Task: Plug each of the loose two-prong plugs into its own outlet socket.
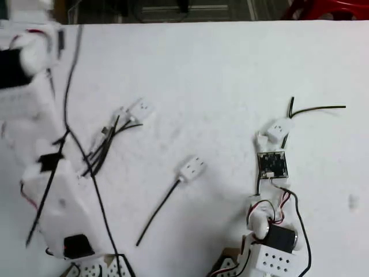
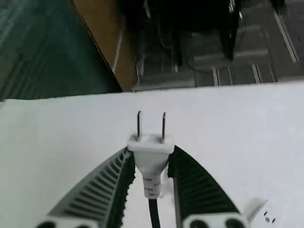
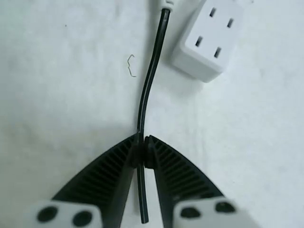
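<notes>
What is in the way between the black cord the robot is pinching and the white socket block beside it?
Nothing that I can see. The right gripper is shut on the black cord, and the socket block lies right beside it. Between them is bare table. A tiny bent wire lies on the cord's other side.

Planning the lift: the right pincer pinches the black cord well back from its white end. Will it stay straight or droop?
Probably droops: the cord is thin and already curves beyond the right pincer. It looks light, so slipping seems unlikely. Its end may swing toward the outlet.
</notes>
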`<state>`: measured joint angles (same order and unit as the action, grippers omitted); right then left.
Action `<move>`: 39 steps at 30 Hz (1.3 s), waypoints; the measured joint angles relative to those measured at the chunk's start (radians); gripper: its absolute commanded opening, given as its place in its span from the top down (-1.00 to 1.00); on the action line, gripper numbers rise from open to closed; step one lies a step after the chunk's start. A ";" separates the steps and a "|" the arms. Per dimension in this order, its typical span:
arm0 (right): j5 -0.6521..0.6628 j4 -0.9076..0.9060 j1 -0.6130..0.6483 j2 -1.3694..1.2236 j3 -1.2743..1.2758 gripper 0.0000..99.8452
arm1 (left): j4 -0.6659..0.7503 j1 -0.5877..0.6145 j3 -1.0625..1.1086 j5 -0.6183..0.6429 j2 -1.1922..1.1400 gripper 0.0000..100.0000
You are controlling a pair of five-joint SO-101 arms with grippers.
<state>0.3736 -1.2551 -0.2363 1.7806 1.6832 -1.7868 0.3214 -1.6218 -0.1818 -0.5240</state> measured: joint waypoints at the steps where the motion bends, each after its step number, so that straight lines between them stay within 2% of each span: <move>1: 0.000 0.000 0.000 0.000 0.000 0.96 | 0.000 0.011 0.000 0.011 0.041 0.92; 5: 0.000 0.000 0.000 0.000 0.000 0.96 | -0.002 0.054 0.051 0.029 0.193 0.92; 10: 0.000 0.000 0.000 0.000 0.000 0.96 | -0.002 0.061 0.272 0.031 0.466 0.91; 17: 0.000 0.000 0.008 0.000 0.000 0.96 | -0.002 0.061 0.836 0.023 0.916 0.92; 21: 0.000 0.000 0.074 0.000 0.000 0.96 | 0.029 0.037 1.209 -0.061 1.143 0.92; 29: 0.000 0.000 0.100 0.000 0.000 0.96 | 0.282 -0.147 1.873 -0.094 1.628 0.92; 35: 0.000 0.000 0.101 0.000 0.000 0.96 | 0.555 -0.288 2.377 -0.094 2.018 0.92; 39: 0.000 0.000 0.101 0.000 0.000 0.96 | 0.706 -0.339 2.668 -0.094 2.234 0.92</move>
<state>0.3736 -1.2551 -0.1350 1.7806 1.6832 -1.0810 -0.0176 1.0464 -0.2754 1.7100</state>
